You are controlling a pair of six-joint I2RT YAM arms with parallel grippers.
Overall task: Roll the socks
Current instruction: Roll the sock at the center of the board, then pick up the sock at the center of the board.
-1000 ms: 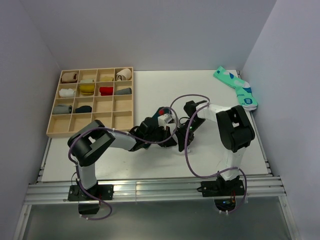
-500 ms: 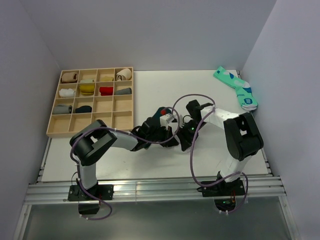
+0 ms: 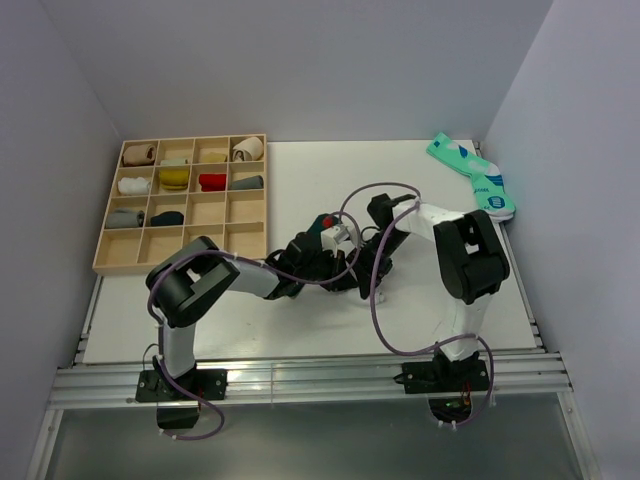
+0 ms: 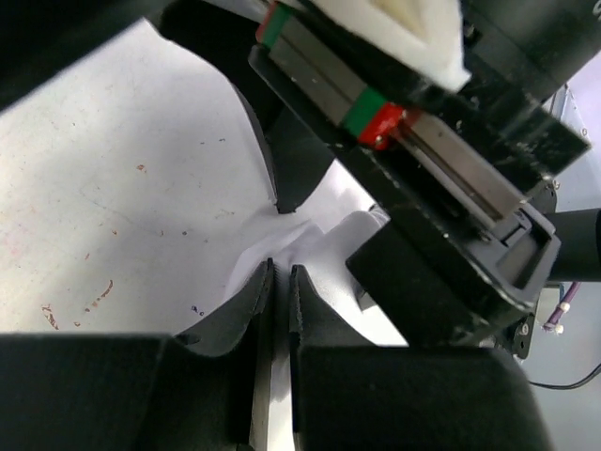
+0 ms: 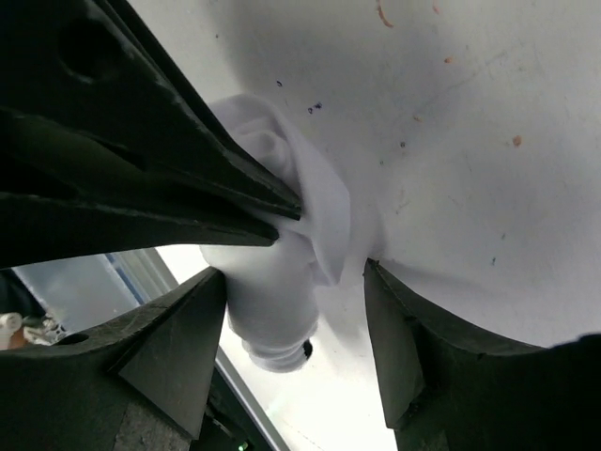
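Note:
The white sock (image 5: 274, 305) lies bunched on the white table under both grippers. My left gripper (image 4: 280, 268) is shut, pinching a fold of the white sock (image 4: 305, 240). My right gripper (image 5: 294, 270) is open and straddles the sock, one finger (image 5: 183, 324) on each side. The left gripper's fingers (image 5: 235, 202) reach in from the upper left of the right wrist view. In the top view both grippers meet at the table's middle, left (image 3: 343, 268) and right (image 3: 363, 270), and cover the sock. The dark green sock is visible.
A wooden compartment tray (image 3: 250, 215) with several rolled socks stands at the back left. A mint-green pair (image 3: 475, 175) lies at the back right by the wall. Purple cables (image 3: 375, 310) loop over the table near the right arm.
The right arm swung its elbow out to the right and back again. The left arm edged slightly right. Both grippers stayed together at the table's middle.

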